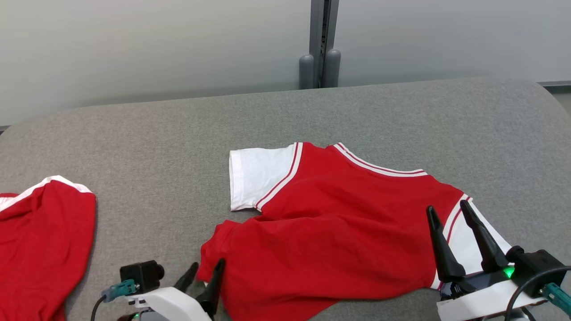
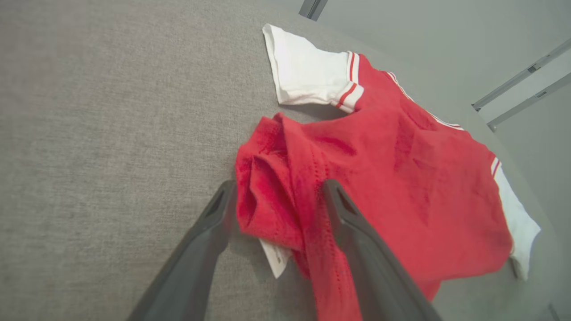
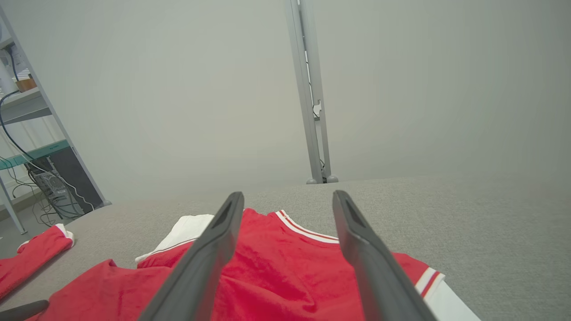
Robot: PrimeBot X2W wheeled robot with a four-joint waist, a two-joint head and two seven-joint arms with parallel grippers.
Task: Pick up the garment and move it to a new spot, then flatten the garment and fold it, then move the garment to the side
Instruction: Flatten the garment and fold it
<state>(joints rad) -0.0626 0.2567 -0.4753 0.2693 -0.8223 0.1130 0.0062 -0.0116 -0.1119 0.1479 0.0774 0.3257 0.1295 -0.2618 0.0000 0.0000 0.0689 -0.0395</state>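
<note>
Now, garment (image 1: pixel 339 232) lay rumpled mid-table (image 1: pixel 178 129); I held left gripper (image 1: pixel 207 264) wide apart astride bunched hem, 7 o'clock; right gripper (image 1: pixel 447 206) likewise agape over sleeve, 4 o'clock; poised to tug corners flat.

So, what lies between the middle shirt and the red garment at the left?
In the head view, bare grey table separates shirt and red garment; the left gripper sits by the shirt's near corner.
</note>
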